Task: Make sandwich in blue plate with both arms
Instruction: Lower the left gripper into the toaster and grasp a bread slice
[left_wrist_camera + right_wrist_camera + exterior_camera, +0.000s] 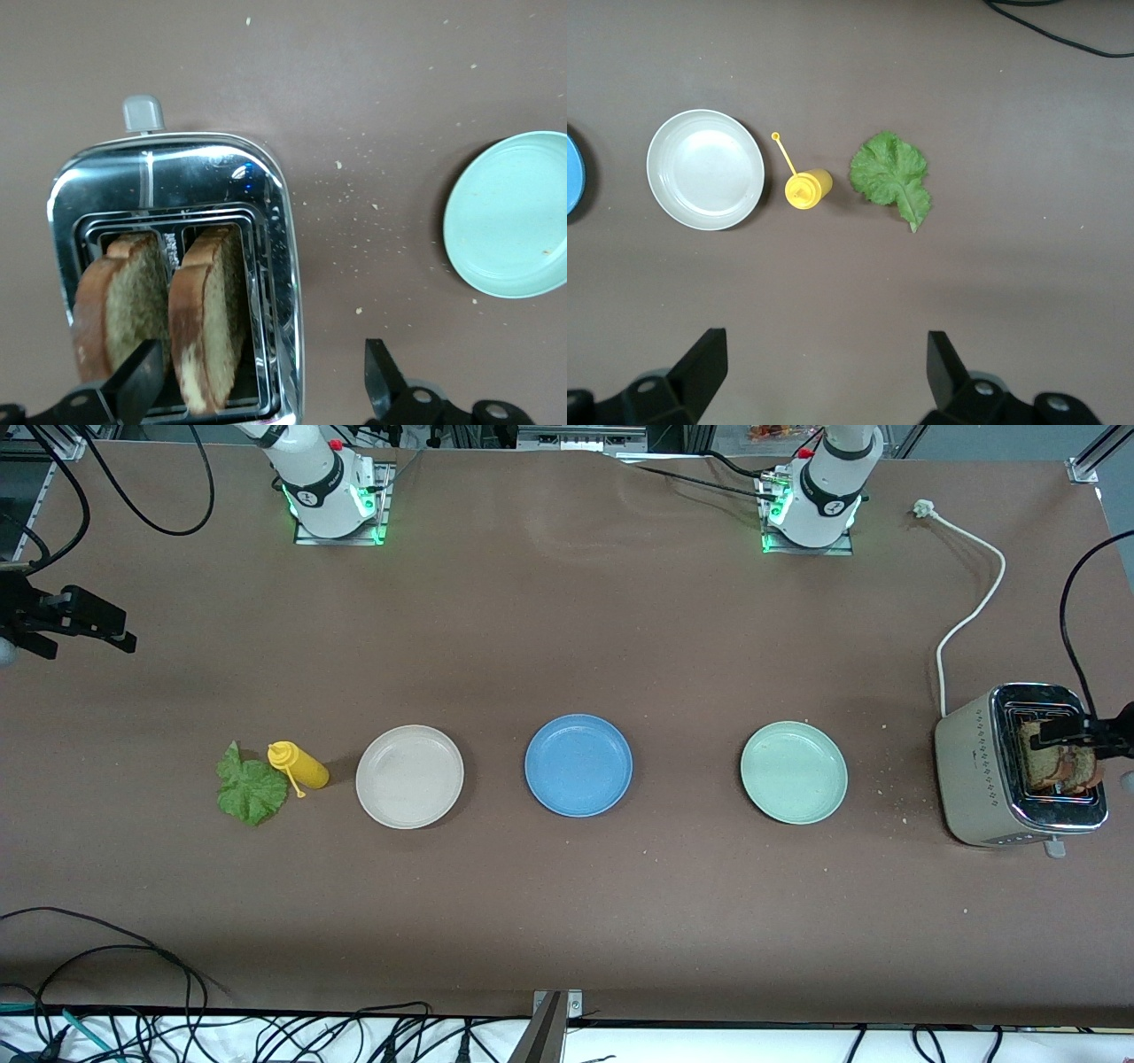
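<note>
Hovering over the toaster (168, 274) at the left arm's end of the table, the left gripper (257, 381) has its jaws spread wide and holds nothing; one finger hangs above the outer bread slice (120, 297), the other over bare table past the toaster's chrome edge, so the inner bread slice (211, 310) sits between them together with the slot wall. A straight descent from here would likely land a finger on the outer slice or the metal top, crushing crumb or shoving the toaster; the slices also lean in their slots, so a pinch could tear one or drag both up. The right gripper (824, 376) hangs equally wide and empty over bare table, with the lettuce leaf (893, 175), the yellow squeeze bottle (806, 188) and the beige plate (705, 169) ahead of its fingers. Reaching for the thin, flat leaf risks scraping the tabletop or knocking the bottle just beside it. The blue plate (578, 765) lies empty between the two grippers, well apart from both, flanked by the beige plate and the pale green plate (794, 771), where a misplaced slice could end up.
</note>
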Robot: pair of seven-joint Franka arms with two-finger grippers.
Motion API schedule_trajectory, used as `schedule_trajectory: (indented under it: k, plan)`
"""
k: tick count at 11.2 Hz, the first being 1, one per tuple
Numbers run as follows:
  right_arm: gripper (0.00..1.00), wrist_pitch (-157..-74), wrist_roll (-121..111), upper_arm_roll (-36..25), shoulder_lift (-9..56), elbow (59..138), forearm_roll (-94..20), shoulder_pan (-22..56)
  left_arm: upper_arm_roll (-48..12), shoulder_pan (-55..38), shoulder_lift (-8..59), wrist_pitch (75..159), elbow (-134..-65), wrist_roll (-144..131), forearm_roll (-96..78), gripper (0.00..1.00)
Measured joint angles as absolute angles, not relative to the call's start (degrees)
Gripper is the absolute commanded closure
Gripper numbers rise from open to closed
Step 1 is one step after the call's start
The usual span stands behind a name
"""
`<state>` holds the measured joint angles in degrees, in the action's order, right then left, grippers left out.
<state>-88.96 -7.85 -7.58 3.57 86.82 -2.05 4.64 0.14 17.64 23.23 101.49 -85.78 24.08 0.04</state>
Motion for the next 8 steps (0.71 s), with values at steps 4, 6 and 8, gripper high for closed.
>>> schedule_trajectory:
  k: [4,6,8]
  plan:
    - [0.0,-88.96,-7.85,-7.58,3.65,86.82,-2.05,4.66,0.15,20.19,28.75,103.23,-85.72,27.29,0.04,0.62]
    - [0.0,-88.97,-7.85,-7.57,3.65,86.82,-2.05,4.66,0.13,20.95,29.45,103.24,-85.71,28.57,0.04,0.85]
    - [0.0,-88.97,-7.85,-7.58,3.65,86.82,-2.05,4.66,0.12,21.16,29.45,102.86,-85.67,28.59,0.04,1.0]
